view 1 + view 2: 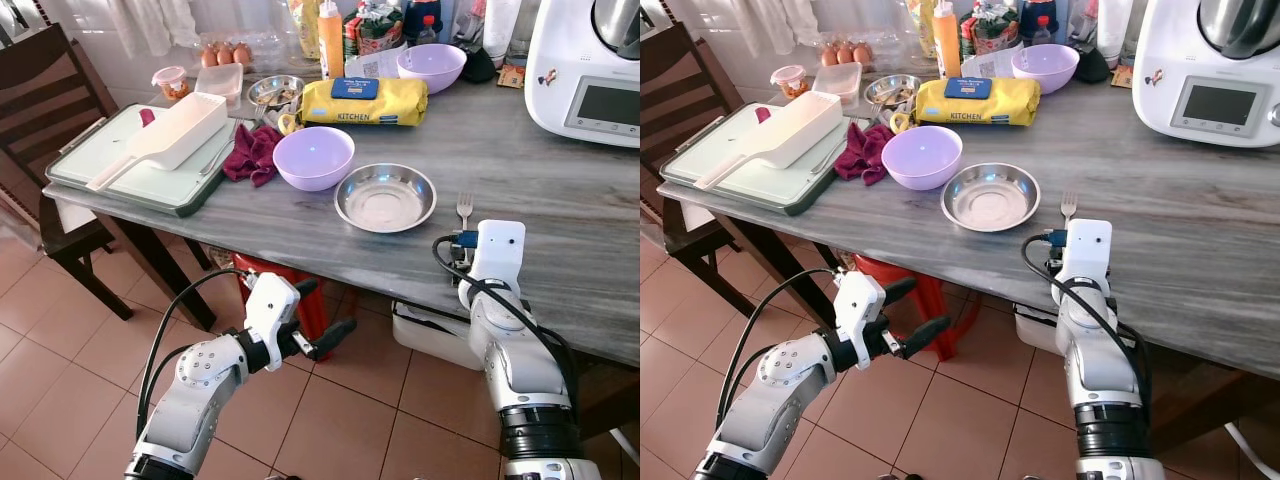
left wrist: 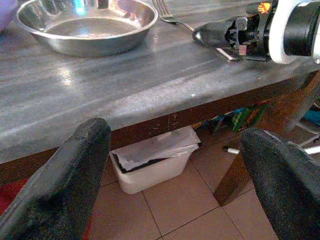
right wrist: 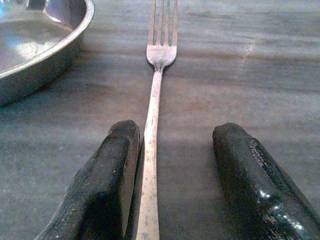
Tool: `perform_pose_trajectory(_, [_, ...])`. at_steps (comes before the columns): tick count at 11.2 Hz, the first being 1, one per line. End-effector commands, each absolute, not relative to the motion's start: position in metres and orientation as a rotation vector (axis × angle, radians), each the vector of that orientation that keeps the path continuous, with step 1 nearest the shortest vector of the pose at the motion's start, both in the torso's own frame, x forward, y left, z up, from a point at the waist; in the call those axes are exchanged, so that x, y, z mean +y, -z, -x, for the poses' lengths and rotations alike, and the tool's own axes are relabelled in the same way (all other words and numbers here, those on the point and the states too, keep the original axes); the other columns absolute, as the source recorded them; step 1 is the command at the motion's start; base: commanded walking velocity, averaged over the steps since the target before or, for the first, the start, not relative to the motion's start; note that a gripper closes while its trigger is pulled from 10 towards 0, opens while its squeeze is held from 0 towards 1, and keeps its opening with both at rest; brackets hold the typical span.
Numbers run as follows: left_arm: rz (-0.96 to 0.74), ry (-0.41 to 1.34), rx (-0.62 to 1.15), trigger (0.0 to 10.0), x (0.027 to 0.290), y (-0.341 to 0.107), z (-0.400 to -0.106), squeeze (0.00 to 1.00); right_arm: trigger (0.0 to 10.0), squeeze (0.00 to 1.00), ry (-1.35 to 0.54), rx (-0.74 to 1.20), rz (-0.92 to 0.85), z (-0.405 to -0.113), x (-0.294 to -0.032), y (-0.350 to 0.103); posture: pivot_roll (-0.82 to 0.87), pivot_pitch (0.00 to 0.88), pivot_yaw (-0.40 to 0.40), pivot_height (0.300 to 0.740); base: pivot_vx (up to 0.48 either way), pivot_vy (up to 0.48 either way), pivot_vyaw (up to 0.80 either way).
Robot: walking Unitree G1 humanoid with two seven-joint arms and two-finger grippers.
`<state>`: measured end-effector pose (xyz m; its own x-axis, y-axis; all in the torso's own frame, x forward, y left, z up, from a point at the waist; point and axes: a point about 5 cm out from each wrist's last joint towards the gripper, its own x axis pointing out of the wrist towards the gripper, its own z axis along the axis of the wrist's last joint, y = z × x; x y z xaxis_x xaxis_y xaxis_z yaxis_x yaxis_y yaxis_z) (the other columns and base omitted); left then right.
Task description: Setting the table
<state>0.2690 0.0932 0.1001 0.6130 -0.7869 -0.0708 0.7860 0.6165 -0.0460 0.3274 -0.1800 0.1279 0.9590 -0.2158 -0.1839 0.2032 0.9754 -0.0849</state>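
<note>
Soft daylight makes the pictures bright and clear. The counter [image 1: 560, 200] shines a little. The metal bowl [image 1: 385, 197] has small bright spots. Close black fingers [image 2: 75, 190] look blurry.

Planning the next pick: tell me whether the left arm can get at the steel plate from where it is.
Probably not yet. The left end effector hangs open in front of the table edge, which stands between it and the steel plate; it would have to reach forward first.

grey streaked table [image 1: 560, 200], silver fork [image 3: 157, 65], lilac bowl [image 1: 314, 157]
</note>
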Motion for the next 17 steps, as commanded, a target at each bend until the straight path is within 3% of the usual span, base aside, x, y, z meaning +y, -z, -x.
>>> perform_pose_trajectory(1, [-0.008, 0.897, 0.103, 10.0, 0.097, -0.097, -0.270, 0.00, 10.0, 0.00, 0.190, 0.205, 0.065, -0.327, -0.174, -0.121, -0.08, 0.110, 0.130, 0.740, 0.000, 0.000, 0.00])
perform_pose_trajectory(4, [-0.011, 0.884, 0.099, 10.0, 0.099, -0.098, -0.271, 0.00, 10.0, 0.00, 0.128, 0.010, 0.041, -0.330, -0.160, -0.149, -0.08, 0.110, 0.128, 0.740, 0.000, 0.000, 0.00])
perform_pose_trajectory(6, [-0.009, 0.881, 0.095, 10.0, 0.099, -0.098, -0.271, 0.00, 10.0, 0.00, 0.163, -0.074, 0.058, -0.326, -0.169, -0.162, -0.08, 0.112, 0.127, 0.740, 0.000, 0.000, 0.00])
perform_pose_trajectory(9, [-0.003, 0.882, 0.097, 10.0, 0.098, -0.098, -0.270, 0.00, 10.0, 0.00, 0.301, 0.075, 0.162, -0.298, -0.202, -0.141, -0.10, 0.117, 0.124, 0.740, 0.000, 0.000, 0.00])
perform_pose_trajectory(11, [-0.001, 0.887, 0.098, 10.0, 0.097, -0.097, -0.270, 0.00, 10.0, 0.00, 0.300, 0.134, 0.163, -0.291, -0.205, -0.131, -0.10, 0.121, 0.128, 0.740, 0.000, 0.000, 0.00])
perform_pose_trajectory(17, [-0.002, 0.887, 0.099, 10.0, 0.097, -0.098, -0.269, 0.00, 10.0, 0.00, 0.201, 0.223, 0.102, -0.313, -0.196, -0.125, -0.08, 0.123, 0.126, 0.740, 0.000, 0.000, 0.00])
